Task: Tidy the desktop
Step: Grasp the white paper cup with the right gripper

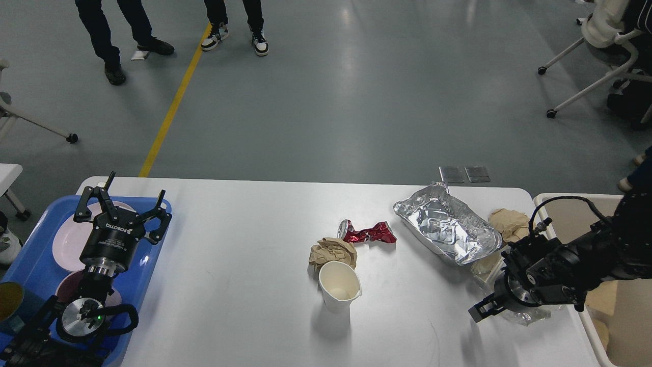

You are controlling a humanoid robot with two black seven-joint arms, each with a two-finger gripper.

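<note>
The desktop (pixel 239 255) lay below the robot, between a blue tray (pixel 35 255) at its left end and a beige bin (pixel 626 306) at its right. On it stood a paper cup (pixel 339 286), touching a brown paper wad (pixel 333 252), with a crushed red can (pixel 368 233) just behind. A foil pan (pixel 448 224) sat further right. The left gripper (pixel 121 204) hung over the tray, fingers spread wide, holding nothing. The right gripper (pixel 486 307) was low by clear plastic (pixel 524 316); I could not tell its fingers' state.
</note>
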